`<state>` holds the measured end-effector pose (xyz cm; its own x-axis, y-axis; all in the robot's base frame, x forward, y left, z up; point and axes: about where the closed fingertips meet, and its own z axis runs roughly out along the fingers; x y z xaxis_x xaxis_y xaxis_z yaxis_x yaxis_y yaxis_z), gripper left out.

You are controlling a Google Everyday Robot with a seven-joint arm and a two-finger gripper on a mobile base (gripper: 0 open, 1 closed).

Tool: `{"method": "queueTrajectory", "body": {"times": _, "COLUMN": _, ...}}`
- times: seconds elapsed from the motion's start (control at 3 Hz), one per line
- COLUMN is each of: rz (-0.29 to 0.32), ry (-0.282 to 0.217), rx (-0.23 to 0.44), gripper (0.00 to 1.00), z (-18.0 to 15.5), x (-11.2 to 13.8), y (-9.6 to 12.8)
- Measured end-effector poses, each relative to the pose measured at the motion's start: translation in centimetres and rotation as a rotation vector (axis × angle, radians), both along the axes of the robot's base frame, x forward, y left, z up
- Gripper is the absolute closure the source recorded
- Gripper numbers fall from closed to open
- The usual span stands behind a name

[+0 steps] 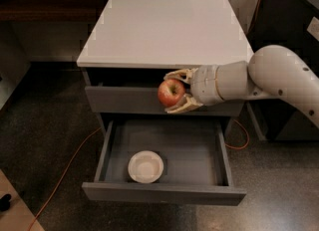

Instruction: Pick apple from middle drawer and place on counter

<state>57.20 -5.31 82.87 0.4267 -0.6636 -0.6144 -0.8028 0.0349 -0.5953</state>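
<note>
The red apple [171, 92] with yellowish patches is held in my gripper [177, 91], which is shut on it from the right. The apple hangs in front of the top drawer's front, above the open middle drawer [164, 194] and just below the counter's front edge. The counter [164, 31] is a pale grey-white slab on top of the cabinet. My white arm reaches in from the right.
A cream-white bowl [145, 166] sits in the middle drawer near its front left. An orange cable [65, 173] runs across the floor at left. A dark cabinet [289, 21] stands at right, a dark wooden shelf [50, 6] behind left.
</note>
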Motion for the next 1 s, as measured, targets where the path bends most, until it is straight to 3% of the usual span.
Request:
{"method": "queueTrajectory", "body": {"times": 0.33, "rz": 0.031, "ry": -0.035, "rx": -0.005, "gripper": 1.0, "z": 2.8, "x": 0.4, "y": 0.2}}
{"method": "queueTrajectory", "body": {"times": 1.0, "rz": 0.087, "ry": -0.034, "rx": 0.035, "gripper": 1.0, "z": 5.6, "x": 4.6, "y": 1.4}}
